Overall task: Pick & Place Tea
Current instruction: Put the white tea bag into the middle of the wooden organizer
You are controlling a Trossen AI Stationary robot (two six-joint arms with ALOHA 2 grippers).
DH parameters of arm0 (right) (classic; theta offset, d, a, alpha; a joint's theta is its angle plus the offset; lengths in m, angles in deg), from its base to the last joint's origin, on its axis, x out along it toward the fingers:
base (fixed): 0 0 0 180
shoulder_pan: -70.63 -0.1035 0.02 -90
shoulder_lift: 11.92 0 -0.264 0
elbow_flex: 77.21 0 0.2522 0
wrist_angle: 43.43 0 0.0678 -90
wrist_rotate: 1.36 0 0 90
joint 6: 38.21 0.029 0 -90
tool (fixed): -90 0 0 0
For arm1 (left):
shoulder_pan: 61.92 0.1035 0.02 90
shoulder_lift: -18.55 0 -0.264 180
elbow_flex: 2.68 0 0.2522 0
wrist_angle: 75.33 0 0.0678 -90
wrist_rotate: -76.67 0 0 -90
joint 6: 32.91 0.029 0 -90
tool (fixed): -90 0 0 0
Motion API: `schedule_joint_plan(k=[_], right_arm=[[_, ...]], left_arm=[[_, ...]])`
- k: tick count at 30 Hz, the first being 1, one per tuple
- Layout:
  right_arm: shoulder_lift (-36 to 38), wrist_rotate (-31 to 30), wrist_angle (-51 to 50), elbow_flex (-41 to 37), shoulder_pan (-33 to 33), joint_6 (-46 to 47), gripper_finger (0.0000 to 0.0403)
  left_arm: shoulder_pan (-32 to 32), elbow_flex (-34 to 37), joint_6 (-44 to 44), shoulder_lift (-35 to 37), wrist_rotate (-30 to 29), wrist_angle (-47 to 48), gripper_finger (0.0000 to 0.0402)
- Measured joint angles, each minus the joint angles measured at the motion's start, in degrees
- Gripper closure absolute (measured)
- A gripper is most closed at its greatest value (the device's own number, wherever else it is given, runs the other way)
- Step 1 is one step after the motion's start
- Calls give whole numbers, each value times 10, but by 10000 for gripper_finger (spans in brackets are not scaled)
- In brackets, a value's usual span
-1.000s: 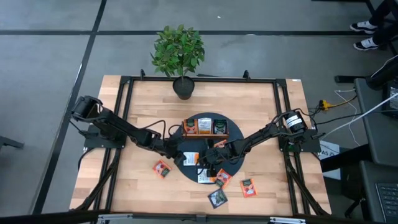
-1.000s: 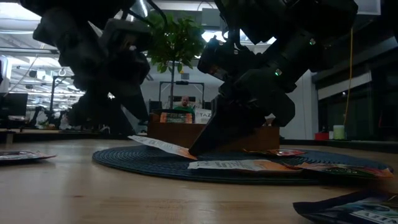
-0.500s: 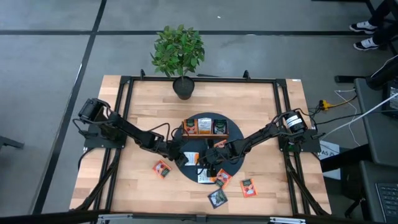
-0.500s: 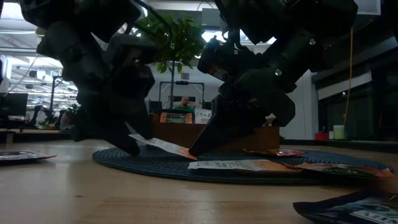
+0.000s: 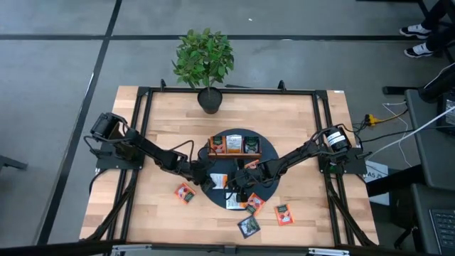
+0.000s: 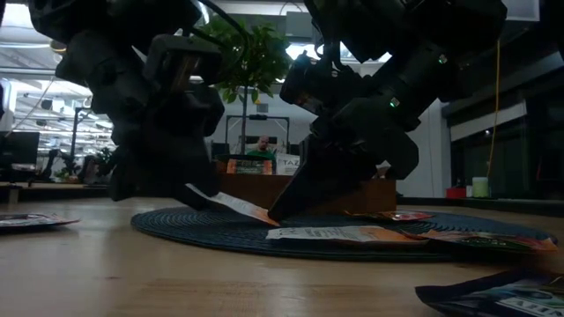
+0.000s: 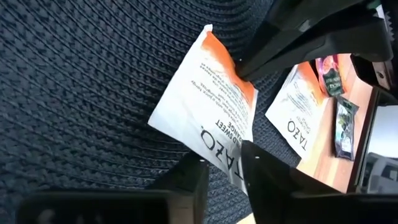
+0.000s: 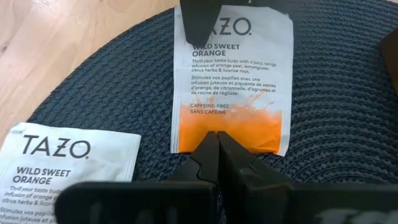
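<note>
Tea: you have seven loose sachets and at least three more in the tray. The one being worked, a white-and-orange sachet (image 5: 219, 180), lies on the round mat (image 5: 269, 146) in front of the tray, tilted, with its white edge raised and its orange end down. Your right gripper (image 8: 217, 140) is closed, its tip pressing that orange end onto the mat. Your left gripper (image 7: 224, 171) sits at the white edge; it has not yet closed on it. A second white sachet (image 5: 232, 201) lies flat at the mat's near edge, just beside an orange one (image 5: 254, 204). Three others lie on the bare table (image 5: 163, 121): an orange one to the left (image 5: 185, 193), an orange one to the right (image 5: 284, 213), and a dark one (image 5: 249, 226) nearest the front edge. The one wooden tray (image 5: 234, 152) stands on the mat's far half; its three compartments show tea upright: orange at the left (image 5: 217, 144), white in the middle (image 5: 232, 144), dark at the right (image 5: 250, 144). How many stand behind each you cannot tell. One potted plant (image 5: 205, 60) stands at the far edge.
</note>
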Motion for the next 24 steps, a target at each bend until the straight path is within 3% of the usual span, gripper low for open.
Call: schedule_joint_plan(k=[8, 16, 24], right_arm=[[0, 0, 0, 0, 0, 2, 398], [-1, 2, -21, 16, 0, 2, 377], [34, 20, -202, 95, -2, 16, 340]], left_arm=[[0, 0, 39, 0, 1, -5, 392], [0, 0, 70, 5, 34, -4, 398], [2, 0, 119, 42, 67, 13, 399]])
